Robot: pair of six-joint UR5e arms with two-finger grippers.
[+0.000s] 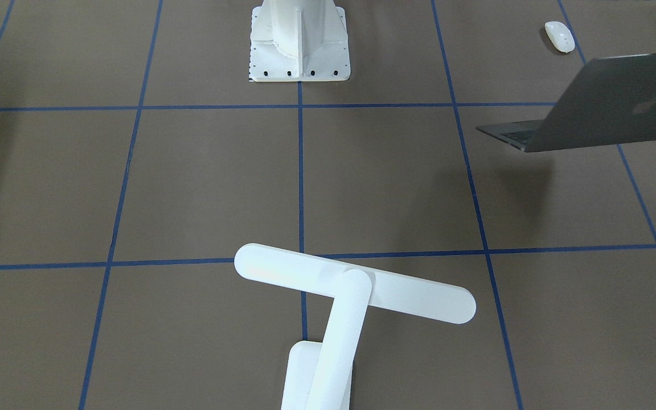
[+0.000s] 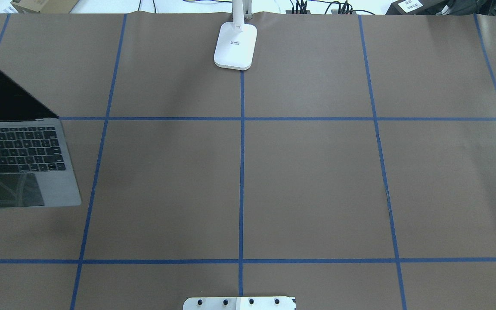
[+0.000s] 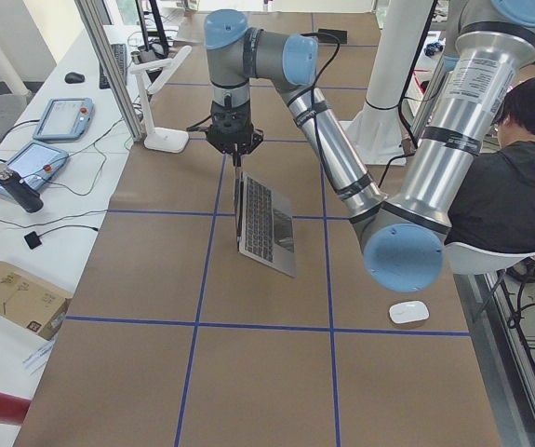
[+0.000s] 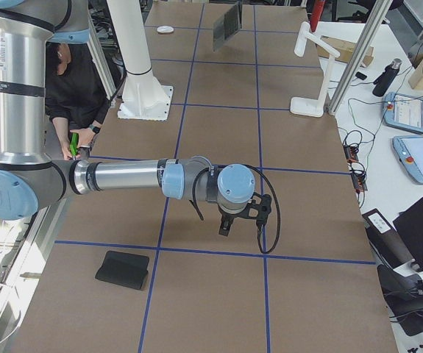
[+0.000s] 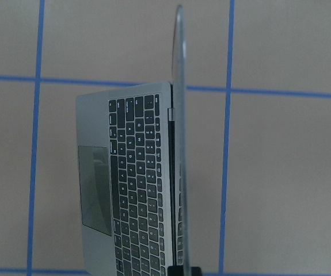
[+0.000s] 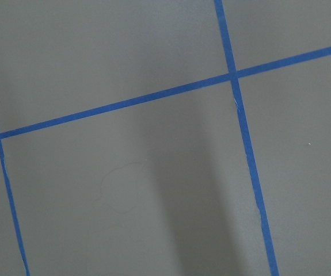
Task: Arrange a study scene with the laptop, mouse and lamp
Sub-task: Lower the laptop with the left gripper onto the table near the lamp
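1. Over the robot's left part of the table, the laptop hangs open; its keyboard is in the air above the brown paper and its lid stands near upright.
2. The left gripper hangs point-down right over the lid's top edge; the fingers pinch the lid.
3. The mouse lies on the robot's side of the laptop, apart from it and touching nothing else.
4. The lamp stands upright at the table's far edge; its base sits at the end of the centre blue tape line.
5. The right gripper hovers over bare paper on the robot's right part, near a tape line; its jaws are fully open; nothing shows in it.
6. A black mat lies beyond that line; the white pedestal is bolted at mid-table.
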